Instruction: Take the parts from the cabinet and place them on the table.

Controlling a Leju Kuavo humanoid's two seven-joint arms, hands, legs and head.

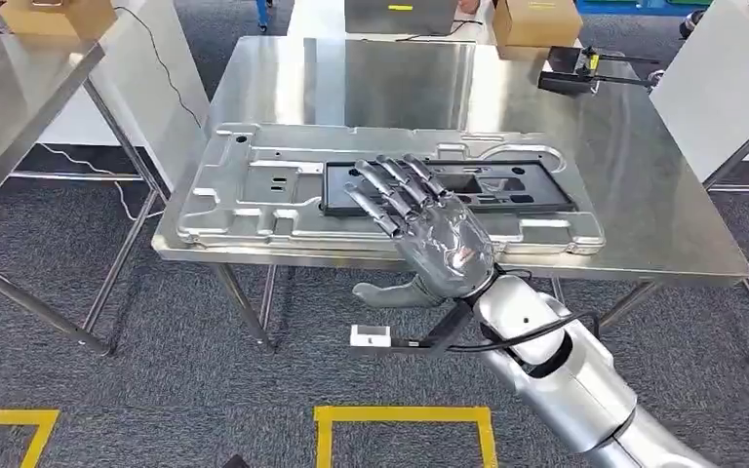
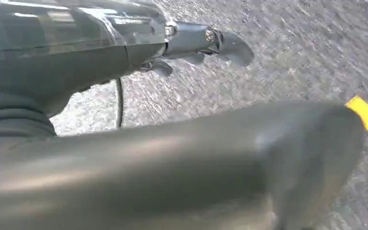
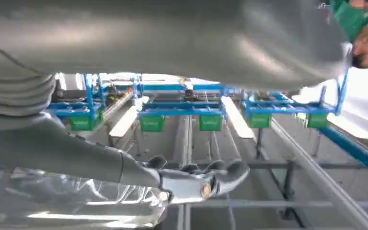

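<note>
On the steel table [image 1: 634, 195] your big stamped metal panel [image 1: 254, 185] already lies flat near the front edge, a black frame [image 1: 536, 190] resting on it; your right hand [image 1: 429, 229] hovers over it palm-down, fingers spread, holding nothing; your left hand [image 2: 206, 40] hangs over the carpet, its fingers too hidden to tell. Expect the panel to be stiff, slick and probably heavy; grip its raised rim.

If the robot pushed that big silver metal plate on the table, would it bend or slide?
The metal plate looks like stamped sheet with ribs and raised edges, so it probably stays stiff. It lies flat on a shiny steel table, so it would likely slide, not tip. The right hand above it is open.
</note>
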